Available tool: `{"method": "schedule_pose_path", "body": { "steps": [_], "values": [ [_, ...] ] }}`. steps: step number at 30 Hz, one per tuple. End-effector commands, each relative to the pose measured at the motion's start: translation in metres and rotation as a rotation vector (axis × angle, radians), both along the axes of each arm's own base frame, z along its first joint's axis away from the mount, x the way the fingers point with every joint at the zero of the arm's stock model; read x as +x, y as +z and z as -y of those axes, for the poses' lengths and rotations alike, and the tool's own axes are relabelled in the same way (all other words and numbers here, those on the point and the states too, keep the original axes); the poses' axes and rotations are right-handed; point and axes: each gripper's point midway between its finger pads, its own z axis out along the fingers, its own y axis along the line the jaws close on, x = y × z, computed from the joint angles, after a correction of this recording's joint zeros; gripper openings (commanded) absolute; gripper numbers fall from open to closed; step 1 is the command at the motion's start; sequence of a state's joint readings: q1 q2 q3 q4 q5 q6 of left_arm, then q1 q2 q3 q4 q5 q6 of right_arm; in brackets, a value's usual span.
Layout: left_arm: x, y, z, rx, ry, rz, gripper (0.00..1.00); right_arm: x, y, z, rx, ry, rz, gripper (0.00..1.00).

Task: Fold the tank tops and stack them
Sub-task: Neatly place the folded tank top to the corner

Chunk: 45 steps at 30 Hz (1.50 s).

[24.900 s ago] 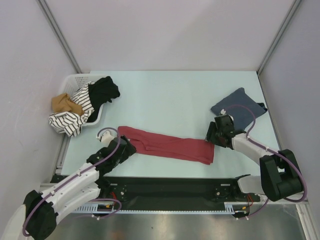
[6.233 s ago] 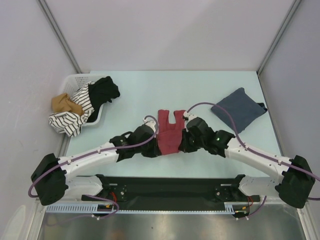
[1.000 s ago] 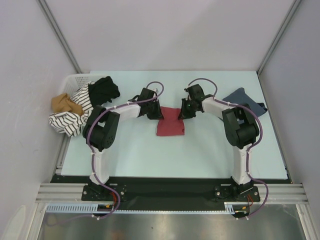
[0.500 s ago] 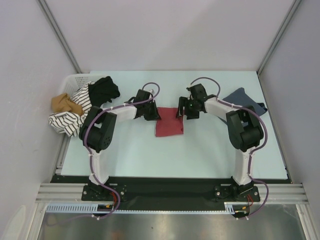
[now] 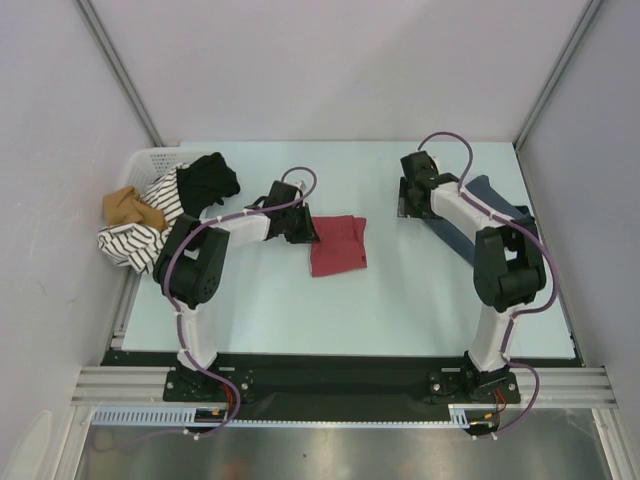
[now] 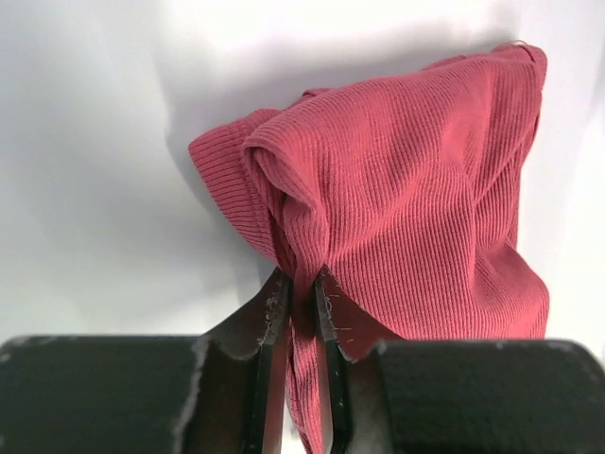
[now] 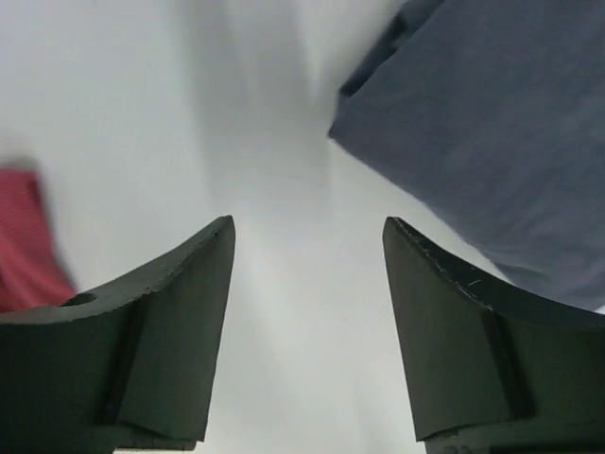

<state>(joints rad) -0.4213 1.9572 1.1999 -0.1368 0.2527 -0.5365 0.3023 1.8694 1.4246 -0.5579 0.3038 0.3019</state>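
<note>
Your right pincer [image 7: 307, 227] has swung off the red tank top [image 6: 425, 189], gaping beside the blue-grey tank top [image 7: 492, 123]; your left pincer [image 6: 298, 282] pinches red cloth. It looks limp, so grip folded edges.

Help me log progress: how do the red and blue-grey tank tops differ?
The red tank top sits at centre, its edge pinched by the left gripper; the blue-grey tank top lies off to the right, untouched, the right gripper open beside it. The red looks rumpled, the blue-grey flat. Both are folded.
</note>
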Motion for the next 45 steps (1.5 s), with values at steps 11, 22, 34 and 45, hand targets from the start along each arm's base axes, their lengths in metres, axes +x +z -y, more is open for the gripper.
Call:
{"method": "schedule_pose_path", "body": {
  "steps": [11, 22, 34, 45],
  "values": [
    [-0.011, 0.031, 0.001, -0.051, -0.043, 0.035, 0.21, 0.033, -0.022, 0.029, -0.564, -0.072, -0.084, 0.67],
    [-0.012, 0.029, 0.001, -0.045, -0.045, 0.031, 0.22, 0.028, -0.032, 0.053, -0.691, -0.125, -0.127, 0.54],
    [-0.017, 0.027, -0.005, -0.027, -0.035, 0.025, 0.26, -0.024, -0.031, -0.037, -0.602, 0.141, -0.048, 0.00],
    [-0.011, 0.022, -0.010, -0.004, -0.027, 0.020, 0.26, -0.193, -0.059, -0.110, -0.304, 0.466, -0.107, 0.03]
  ]
}}
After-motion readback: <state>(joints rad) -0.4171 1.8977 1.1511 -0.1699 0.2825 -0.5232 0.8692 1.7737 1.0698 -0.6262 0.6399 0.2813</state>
